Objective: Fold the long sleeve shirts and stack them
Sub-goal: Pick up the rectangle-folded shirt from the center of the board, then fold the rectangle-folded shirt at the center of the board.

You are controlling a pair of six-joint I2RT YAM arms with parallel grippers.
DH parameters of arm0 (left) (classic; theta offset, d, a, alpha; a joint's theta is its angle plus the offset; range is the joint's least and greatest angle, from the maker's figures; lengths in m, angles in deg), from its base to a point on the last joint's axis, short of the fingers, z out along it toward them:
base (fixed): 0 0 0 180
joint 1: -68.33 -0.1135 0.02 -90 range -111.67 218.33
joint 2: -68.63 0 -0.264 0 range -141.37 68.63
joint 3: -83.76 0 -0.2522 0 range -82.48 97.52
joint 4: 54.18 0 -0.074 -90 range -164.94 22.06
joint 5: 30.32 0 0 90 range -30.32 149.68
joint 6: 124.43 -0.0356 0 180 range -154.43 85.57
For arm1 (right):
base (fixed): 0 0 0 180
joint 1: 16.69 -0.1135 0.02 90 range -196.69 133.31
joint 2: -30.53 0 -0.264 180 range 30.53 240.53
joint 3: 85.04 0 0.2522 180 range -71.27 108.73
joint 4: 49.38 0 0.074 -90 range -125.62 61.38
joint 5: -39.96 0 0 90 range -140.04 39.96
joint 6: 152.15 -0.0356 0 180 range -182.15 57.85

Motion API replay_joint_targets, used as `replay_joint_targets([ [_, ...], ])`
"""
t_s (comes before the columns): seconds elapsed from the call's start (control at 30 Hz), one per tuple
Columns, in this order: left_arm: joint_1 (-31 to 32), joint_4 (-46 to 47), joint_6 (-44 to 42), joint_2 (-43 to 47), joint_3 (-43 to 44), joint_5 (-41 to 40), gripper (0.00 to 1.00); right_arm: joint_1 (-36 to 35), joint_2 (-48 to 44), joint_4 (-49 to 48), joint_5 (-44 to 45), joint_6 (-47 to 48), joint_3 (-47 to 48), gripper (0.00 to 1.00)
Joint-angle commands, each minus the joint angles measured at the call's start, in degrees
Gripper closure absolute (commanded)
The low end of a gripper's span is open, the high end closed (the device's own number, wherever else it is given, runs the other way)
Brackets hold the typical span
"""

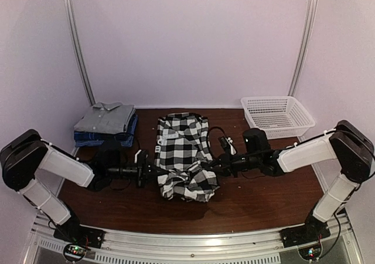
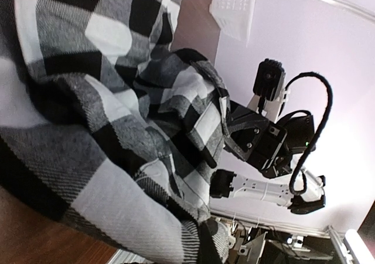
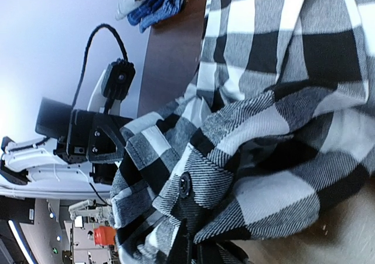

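The black-and-white plaid shirt [image 1: 180,144] lies in the middle of the table, its near end bunched and raised [image 1: 190,185]. My left gripper [image 1: 153,173] is shut on the bunch's left side and my right gripper [image 1: 212,165] on its right side. In the left wrist view the plaid cloth [image 2: 105,117] covers the left gripper [image 2: 206,240]. In the right wrist view the plaid cloth [image 3: 269,117] is pinched in the right gripper [image 3: 190,247]. A folded light grey shirt [image 1: 106,116] lies on folded dark blue shirts [image 1: 99,138] at the back left.
A white mesh basket [image 1: 276,115] stands at the back right. The brown table [image 1: 263,193] is walled by pale panels. The right arm's wrist [image 2: 258,141] faces the left camera, and the left arm's wrist [image 3: 88,135] faces the right camera.
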Motion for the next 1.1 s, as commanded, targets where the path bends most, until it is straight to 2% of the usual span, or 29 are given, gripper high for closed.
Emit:
replay_joint_targets([
  [0.0,-6.0,11.8,3.3,-7.1,3.1,2.8,1.00,3.8,8.0,-8.2,-2.1,-3.9,4.9,1.00],
  [0.13,-10.0,20.0,5.3,-16.4,5.8,3.9,1.00,7.6,15.9,-20.3,-3.4,-10.8,6.5,1.00],
  [0.23,-11.0,26.0,7.5,-23.1,8.0,3.9,1.00,8.5,19.6,-21.3,-2.5,-11.5,9.0,1.00],
  [0.33,-11.2,31.8,9.9,-28.6,9.9,4.5,1.00,8.9,21.4,-21.9,-1.8,-11.9,9.9,0.92],
  [0.43,-11.4,33.2,10.4,-30.1,10.3,4.5,1.00,9.4,20.2,-20.7,-0.3,-10.8,9.4,0.83],
  [0.5,-11.5,32.6,9.6,-29.9,10.3,4.5,0.94,10.0,19.1,-19.2,0.5,-9.7,9.0,0.74],
  [0.6,-11.7,31.3,8.3,-29.5,10.6,4.8,0.73,10.6,17.4,-17.7,0.9,-8.5,8.3,0.65],
  [0.67,-11.8,29.7,7.0,-28.9,11.1,5.5,0.62,10.6,16.1,-14.7,1.5,-6.4,8.5,0.59],
  [0.77,-12.1,23.3,3.2,-26.2,12.0,5.9,0.51,10.6,14.0,-9.5,2.6,-1.8,8.5,0.54],
  [0.9,-12.7,12.4,-4.0,-22.8,13.3,5.9,0.42,10.6,12.1,-2.3,4.4,4.5,8.5,0.49],
  [1.07,-12.7,4.1,-9.9,-21.2,15.1,7.1,0.40,10.1,10.8,5.9,6.5,12.6,9.3,0.43],
])
